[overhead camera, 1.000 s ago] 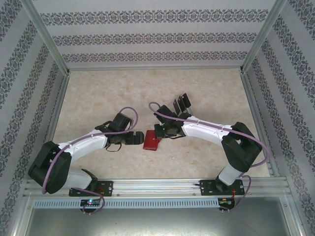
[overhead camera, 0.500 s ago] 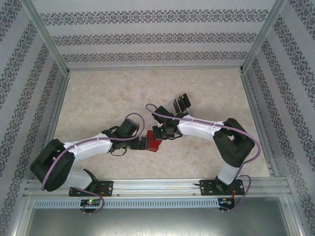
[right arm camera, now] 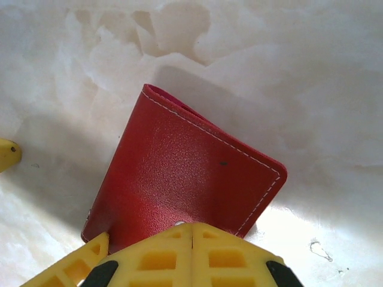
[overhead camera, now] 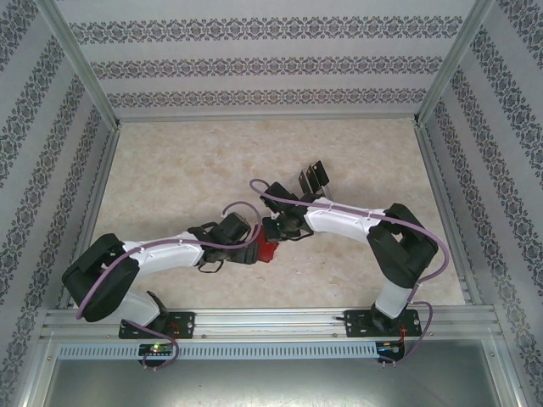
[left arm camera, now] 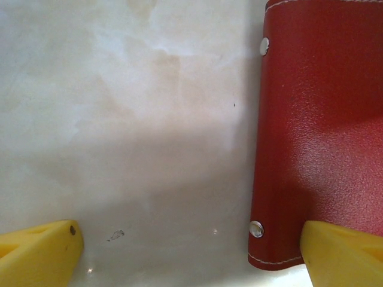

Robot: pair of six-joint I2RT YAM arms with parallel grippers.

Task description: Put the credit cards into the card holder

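- Lying on the marbled table (overhead camera: 170,170), the card holder (overhead camera: 268,251) shows its red stitched outer face to both wrist cameras.
- Left gripper (left arm camera: 191,257): jaws spread wide. One yellow fingertip overlaps the card holder's near corner; the other is well to the left of the card holder, over bare table.
- Two silver studs (left arm camera: 264,45) sit along the card holder's left edge in the left wrist view.
- Right gripper (right arm camera: 191,239): yellow fingers pressed together, with no gap at the seam. The tips cover the card holder's near edge, beside a small snap. Cannot tell whether they pinch any leather.
- A heavy shadow lies left of the card holder in the right wrist view.
- Credit cards (overhead camera: 312,176): dark and upright, beyond the card holder and to its right, apart from it.
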